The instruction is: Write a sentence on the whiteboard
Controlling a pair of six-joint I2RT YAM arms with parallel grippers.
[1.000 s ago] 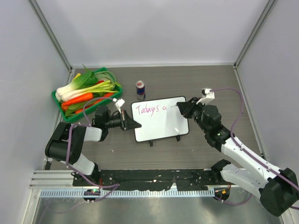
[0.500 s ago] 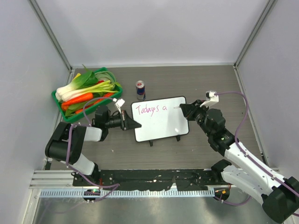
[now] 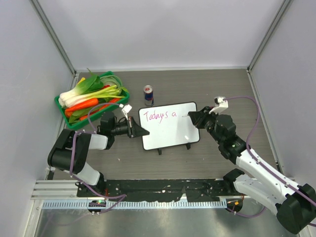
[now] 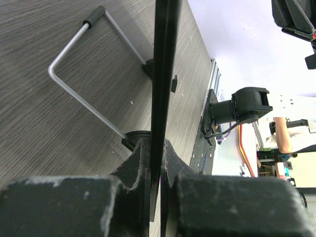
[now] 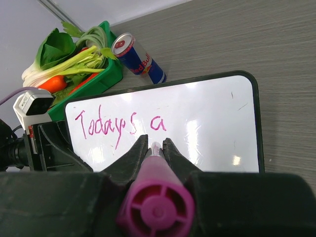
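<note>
Wire stand [image 4: 86, 102] behind whiteboard [image 4: 163, 74], left-wrist view only

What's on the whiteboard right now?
The sentence so far, "Today's a", on the whiteboard. The right gripper holds a marker near the "a", covering the board there.

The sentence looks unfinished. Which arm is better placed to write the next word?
Right. The right tool grips the pink marker over the small white whiteboard, beside pink handwritten "Today's a". The left tool is clamping the board's edge.
</note>
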